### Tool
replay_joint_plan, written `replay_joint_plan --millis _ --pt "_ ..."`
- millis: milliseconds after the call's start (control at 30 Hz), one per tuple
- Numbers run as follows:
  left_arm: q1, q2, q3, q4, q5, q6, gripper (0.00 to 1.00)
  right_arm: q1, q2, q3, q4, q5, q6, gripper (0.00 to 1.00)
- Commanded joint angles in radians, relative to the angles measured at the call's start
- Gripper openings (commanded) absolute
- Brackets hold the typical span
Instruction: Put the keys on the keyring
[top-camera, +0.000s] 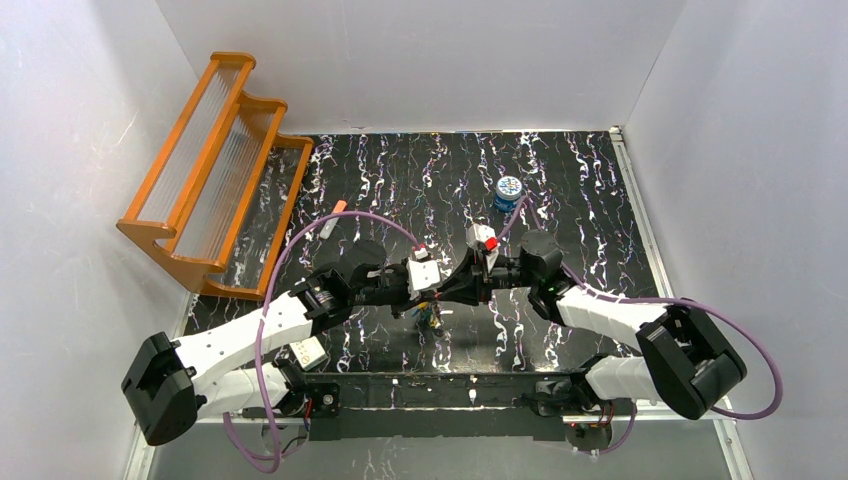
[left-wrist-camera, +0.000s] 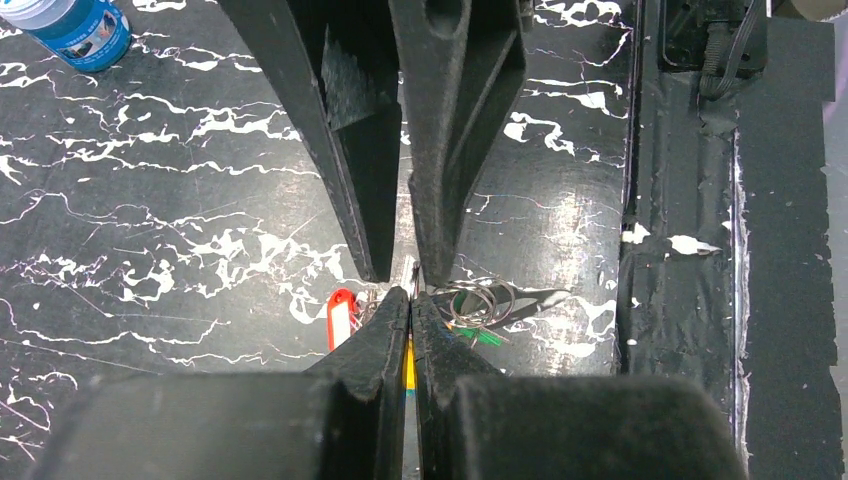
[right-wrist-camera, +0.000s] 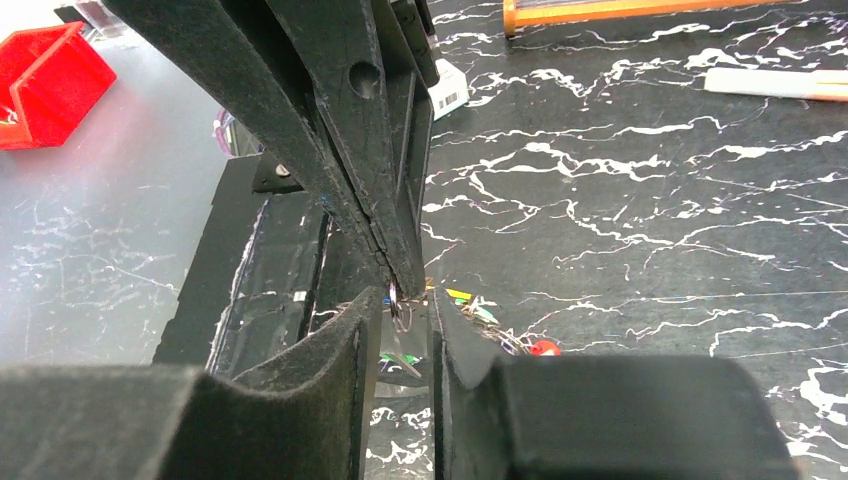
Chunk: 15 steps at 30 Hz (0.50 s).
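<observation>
Just beneath the closed left gripper (left-wrist-camera: 411, 297) and slightly parted right gripper (left-wrist-camera: 404, 278) lie the keys (left-wrist-camera: 480, 318).

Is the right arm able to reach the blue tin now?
Probably yes. The tin stands alone just beyond the right arm, with nothing between them. Its gripper would first have to leave the keys.

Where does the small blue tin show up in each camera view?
Top external: the blue tin stands in the upper half, right of centre.
Left wrist: top-left corner, partly cut off by the frame.
Right wrist: not in it.
Shared landmark: the bunch of keys, near the centre of every view.
</observation>
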<state>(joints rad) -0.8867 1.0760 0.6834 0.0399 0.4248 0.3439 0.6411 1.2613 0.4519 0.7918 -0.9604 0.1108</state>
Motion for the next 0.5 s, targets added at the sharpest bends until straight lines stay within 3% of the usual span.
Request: replay_joint_plan --millis 0,133,167,233,267,367,467 --pt "-0.005 -0.010 0.042 0.017 0.031 0.006 0.00 0.019 0.016 0.047 -0.027 -0.011 -0.053 0.33" --pt "-0.005 -0.008 0.039 0.026 0.034 -0.004 0.00 0.026 0.013 0.050 -0.082 0.012 -0.096 0.33" --pt "-0.005 -0.008 0.038 0.029 0.038 -0.006 0.00 0.027 0.015 0.051 -0.087 0.014 -0.101 0.28" --pt "-0.005 -0.008 0.036 0.032 0.040 -0.010 0.00 0.029 0.025 0.057 -0.088 0.009 -0.103 0.05" --pt "-0.005 -0.009 0.034 0.032 0.040 -0.012 0.00 0.029 0.031 0.061 -0.089 0.004 -0.103 0.01" --pt "-0.006 -0.024 0.022 0.033 0.029 -0.018 0.00 0.028 0.048 0.065 -0.079 -0.009 -0.097 0.01" --pt "-0.005 -0.058 -0.003 0.052 0.001 -0.034 0.12 0.028 0.046 0.043 -0.028 -0.007 -0.076 0.01"
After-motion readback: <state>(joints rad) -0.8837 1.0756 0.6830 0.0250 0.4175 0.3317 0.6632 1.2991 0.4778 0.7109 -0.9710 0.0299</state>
